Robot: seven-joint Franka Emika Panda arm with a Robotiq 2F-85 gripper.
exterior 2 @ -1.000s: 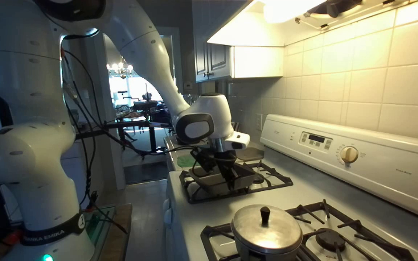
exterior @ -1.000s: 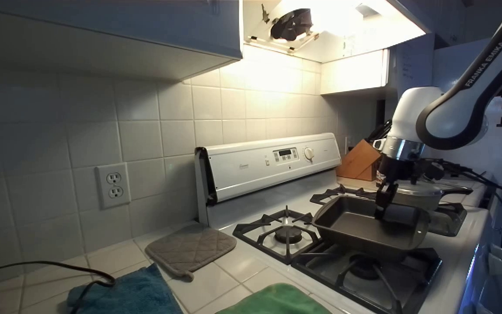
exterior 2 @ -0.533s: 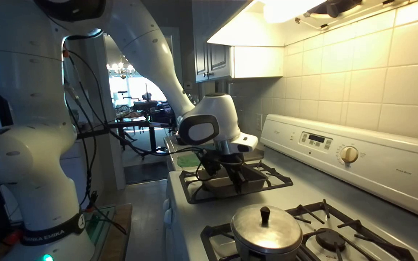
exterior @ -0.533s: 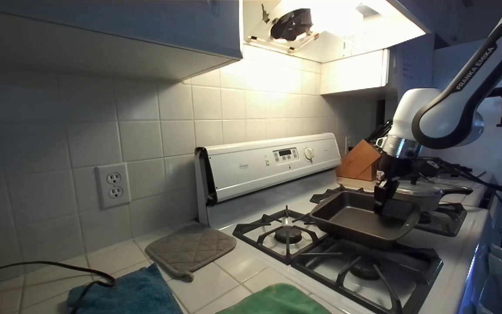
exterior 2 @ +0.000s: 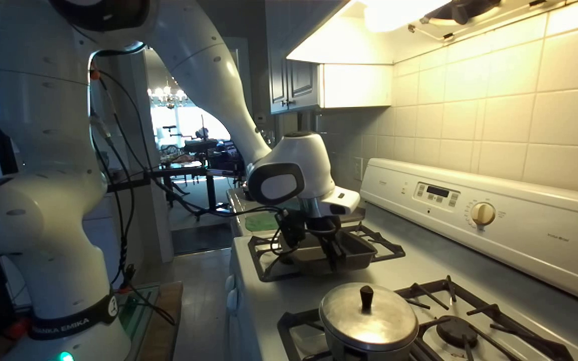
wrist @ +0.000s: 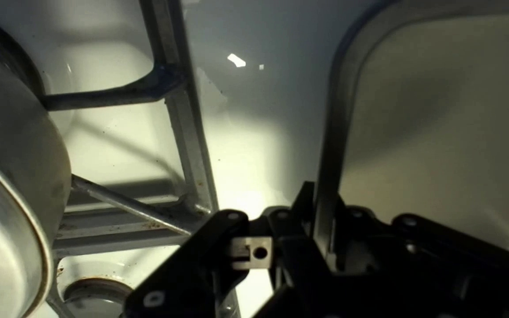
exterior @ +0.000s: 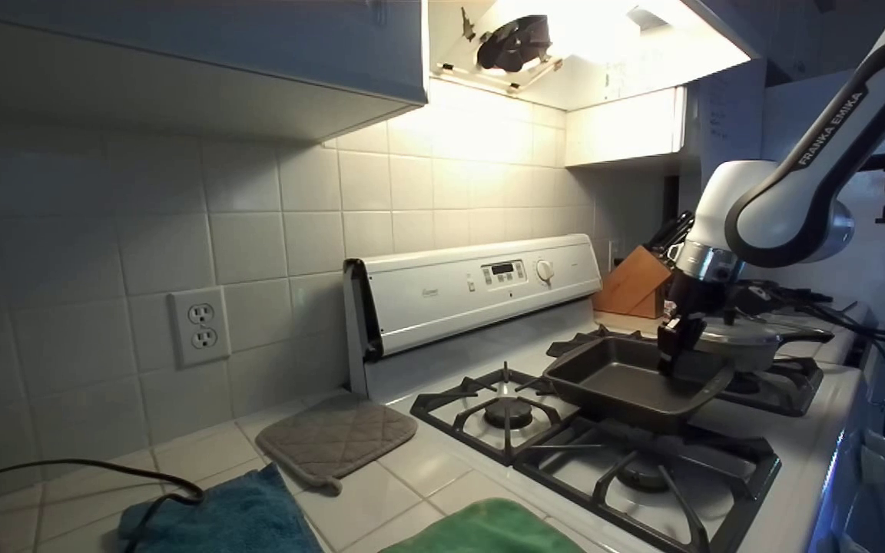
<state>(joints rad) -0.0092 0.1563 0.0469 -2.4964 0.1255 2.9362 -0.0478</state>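
We see the robot arm [exterior 2: 208, 75] arch high, then slope down over a stove [exterior 2: 394, 271], its gripper [wrist: 323, 207] pointing downward and clamped on one wall of a dark baking pan [exterior: 627, 382] above the burner grates [exterior: 683, 507].

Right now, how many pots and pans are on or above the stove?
2: a rectangular pan, gripped by the fingers over the stovetop, and a lidded pot nearby on a burner grate.

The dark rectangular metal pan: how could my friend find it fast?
Find the big white metal stove. Over its black metal grates, the black jointed pincer grips the dark rectangular metal pan by its rim. Unlike the round silver lidded pot, it has corners and no lid.
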